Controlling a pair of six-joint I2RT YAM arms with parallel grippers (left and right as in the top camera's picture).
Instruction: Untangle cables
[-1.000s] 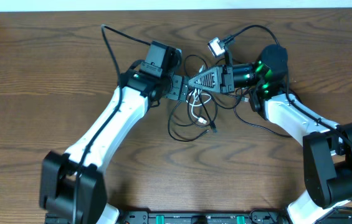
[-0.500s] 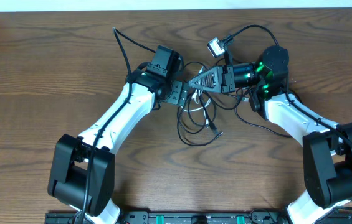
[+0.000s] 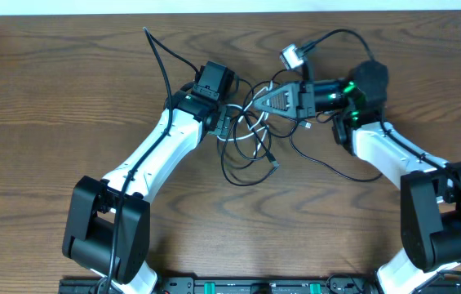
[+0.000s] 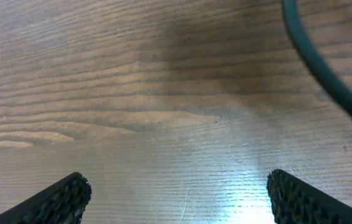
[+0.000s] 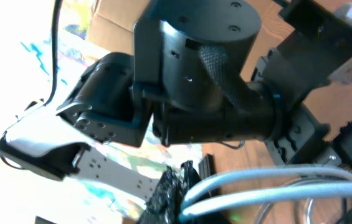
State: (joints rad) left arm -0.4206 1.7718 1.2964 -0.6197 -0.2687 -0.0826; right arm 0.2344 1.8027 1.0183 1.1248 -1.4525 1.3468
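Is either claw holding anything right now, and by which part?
The right claw pinches the white cord at a mid-length loop; the open left claw holds nothing.

We see a brown wood-grain counter (image 3: pixel 50 98), a black cord (image 3: pixel 238 182) looped with a white cord (image 3: pixel 260 131), and a white-and-black left arm (image 3: pixel 152 155) and right arm (image 3: pixel 385 151).

Tangled black and white cables (image 3: pixel 250 147) lie on the wooden table (image 3: pixel 50 163).
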